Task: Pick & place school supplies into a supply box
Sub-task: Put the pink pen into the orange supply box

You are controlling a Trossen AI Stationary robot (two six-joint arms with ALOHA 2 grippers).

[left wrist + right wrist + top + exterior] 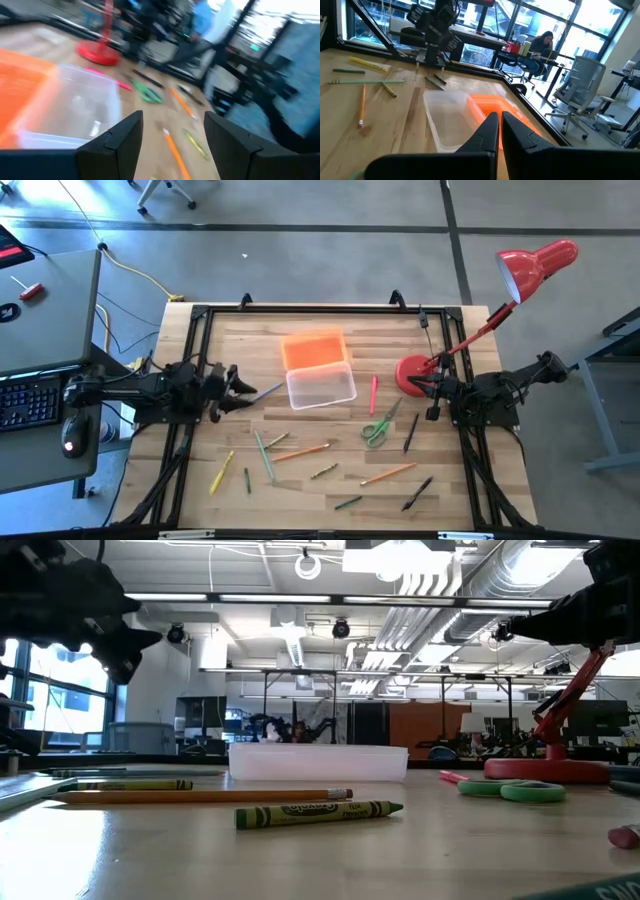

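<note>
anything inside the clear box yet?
Nothing visible. The clear supply box sits open and looks empty in the high and right wrist views, its orange lid lying beside it. Pencils, pens and the scissors lie on the table.

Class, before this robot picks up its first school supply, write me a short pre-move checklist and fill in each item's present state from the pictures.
1. Supply box open, orange lid off to its side: ok.
2. Box interior free for the first item: ok, nothing seen in it.
3. Left gripper open, nothing between its fingers: ok.
4. Right gripper ready to grasp: not ok, shut beside the red lamp base.
5. Supplies within reach on the table: ok; green scissors and an orange pencil lie separate.
6. Grey pen at the left fingertips, clear of the box: ok.
</note>
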